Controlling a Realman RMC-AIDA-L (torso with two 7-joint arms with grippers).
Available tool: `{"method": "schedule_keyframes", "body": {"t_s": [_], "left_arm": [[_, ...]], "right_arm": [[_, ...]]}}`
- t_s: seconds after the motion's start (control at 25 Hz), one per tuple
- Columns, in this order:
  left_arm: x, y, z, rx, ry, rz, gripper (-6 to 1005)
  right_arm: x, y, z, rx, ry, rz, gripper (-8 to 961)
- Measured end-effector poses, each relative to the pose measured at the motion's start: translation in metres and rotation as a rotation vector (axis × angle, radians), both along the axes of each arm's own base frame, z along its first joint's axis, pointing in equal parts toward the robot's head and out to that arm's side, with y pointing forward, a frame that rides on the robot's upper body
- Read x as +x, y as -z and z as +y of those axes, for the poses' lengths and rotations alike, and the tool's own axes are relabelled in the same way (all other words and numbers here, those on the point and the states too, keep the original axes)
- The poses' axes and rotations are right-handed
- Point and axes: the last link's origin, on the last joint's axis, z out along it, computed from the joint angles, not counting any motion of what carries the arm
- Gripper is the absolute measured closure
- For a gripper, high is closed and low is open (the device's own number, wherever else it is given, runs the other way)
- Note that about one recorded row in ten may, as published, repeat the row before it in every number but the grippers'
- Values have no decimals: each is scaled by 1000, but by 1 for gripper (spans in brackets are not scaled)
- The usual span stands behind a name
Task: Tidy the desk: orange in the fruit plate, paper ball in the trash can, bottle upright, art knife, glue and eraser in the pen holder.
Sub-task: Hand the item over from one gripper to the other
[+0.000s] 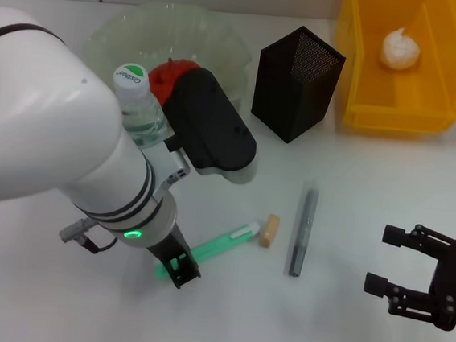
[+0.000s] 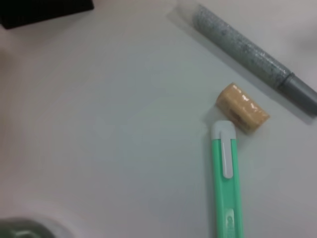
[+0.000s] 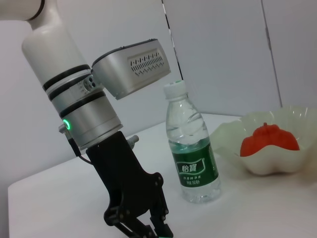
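Nearest us, our left gripper (image 1: 179, 273) sits low over the green art knife (image 1: 223, 243) on the desk (image 1: 342, 327); its jaws are closed on the knife. Touching the knife's tip lies the eraser (image 1: 269, 230), with the grey glue (image 1: 302, 230) beside it. Behind stands the bottle (image 1: 139, 107), upright. Our right gripper (image 1: 400, 272) hovers, jaws open.

Bright, even overhead light fills the head view; the white counter (image 1: 342, 327) shows only soft, faint shadows. The tall black metal-mesh cup (image 1: 295, 82) casts a weak shadow toward the lower right. In the left wrist view, the green plastic stick (image 2: 227, 188) and speckled grey stick (image 2: 247, 52) look soft and slightly blurred, with glare on the small tan block (image 2: 242, 108).
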Motion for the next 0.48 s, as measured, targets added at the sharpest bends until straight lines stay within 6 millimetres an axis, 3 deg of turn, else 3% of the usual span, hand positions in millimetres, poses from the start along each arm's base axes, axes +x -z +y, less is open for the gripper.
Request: {"method": "schedule_keyframes", "body": {"t_s": [0.16, 0.36, 0.44, 0.48], "left_arm": [[6, -9, 3, 20, -5, -15, 809], [30, -26, -4, 50, 62, -73, 808], [43, -34, -6, 76, 105, -114, 808], [55, -40, -6, 127, 170, -163, 808]], "right_arm": [[-1, -3, -1, 10, -1, 18, 124], [-1, -17, 1, 85, 39, 90, 124], [-2, -27, 1, 144, 78, 170, 124], [-6, -36, 0, 202, 124, 311, 124]]}}
